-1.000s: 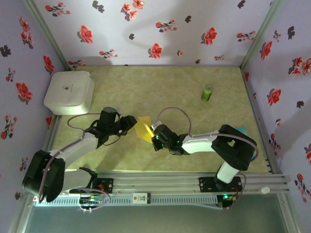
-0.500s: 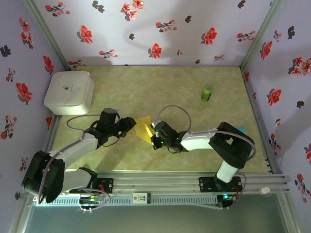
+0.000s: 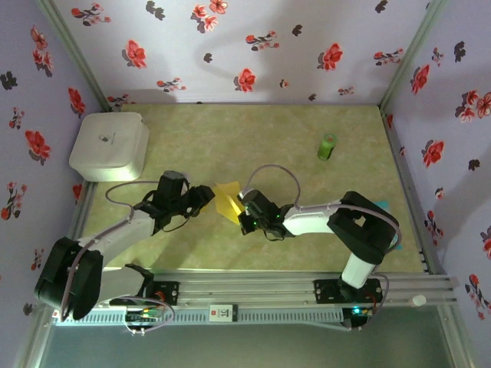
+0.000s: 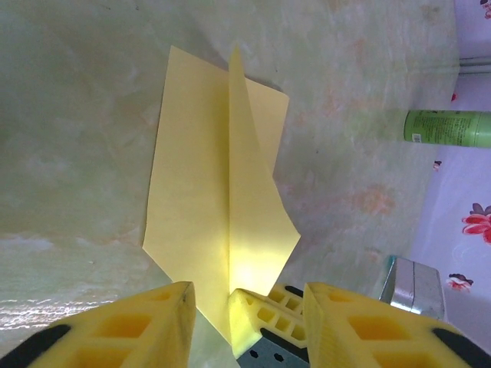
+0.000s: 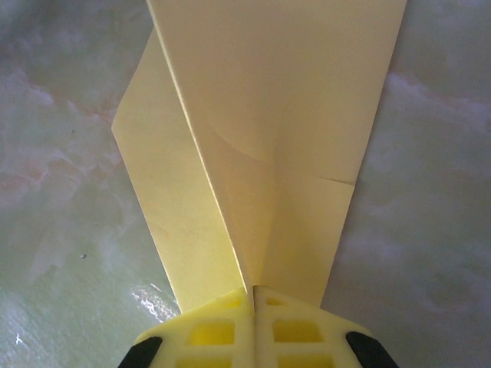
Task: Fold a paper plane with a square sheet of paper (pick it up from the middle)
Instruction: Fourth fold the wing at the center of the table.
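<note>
Pinching the raised centre crease we find the right gripper (image 5: 252, 300), its fingers pressed together on the folded yellow sheet of paper (image 5: 284, 115), which sits mid-table between the arms. Left gripper (image 4: 247, 299): jaws apart, flanking the paper's near tip; we cannot tell contact. The left wrist view adds a green cylinder (image 4: 449, 128). The top view adds a closed white box (image 3: 110, 146), contents hidden.

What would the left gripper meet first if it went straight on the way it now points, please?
Probably the yellow paper, straight ahead between the left gripper's open jaws; the right gripper, shut on that paper, sits close by, though depth is unclear.
</note>
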`<state>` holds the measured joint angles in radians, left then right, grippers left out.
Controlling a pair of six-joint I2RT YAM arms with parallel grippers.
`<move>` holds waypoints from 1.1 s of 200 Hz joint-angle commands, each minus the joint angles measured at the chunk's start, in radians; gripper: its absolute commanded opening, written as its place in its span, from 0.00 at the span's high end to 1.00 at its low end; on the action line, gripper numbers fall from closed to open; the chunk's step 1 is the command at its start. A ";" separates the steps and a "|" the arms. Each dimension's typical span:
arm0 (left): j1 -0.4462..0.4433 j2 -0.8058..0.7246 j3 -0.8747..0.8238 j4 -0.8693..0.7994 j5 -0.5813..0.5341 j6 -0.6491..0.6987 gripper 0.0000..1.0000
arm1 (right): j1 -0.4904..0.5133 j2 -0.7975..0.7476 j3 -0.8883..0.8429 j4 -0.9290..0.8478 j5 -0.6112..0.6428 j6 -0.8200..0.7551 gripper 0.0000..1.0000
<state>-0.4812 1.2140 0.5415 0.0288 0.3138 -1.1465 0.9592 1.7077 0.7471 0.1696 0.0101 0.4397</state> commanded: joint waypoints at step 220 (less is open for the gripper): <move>-0.104 0.471 0.195 0.128 0.007 0.029 0.98 | -0.100 -0.042 -0.192 0.233 -0.173 0.158 0.97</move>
<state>-0.5701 1.6485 0.7250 0.1295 0.3176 -1.1332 0.8665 1.6695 0.5655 0.4488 -0.1555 0.5812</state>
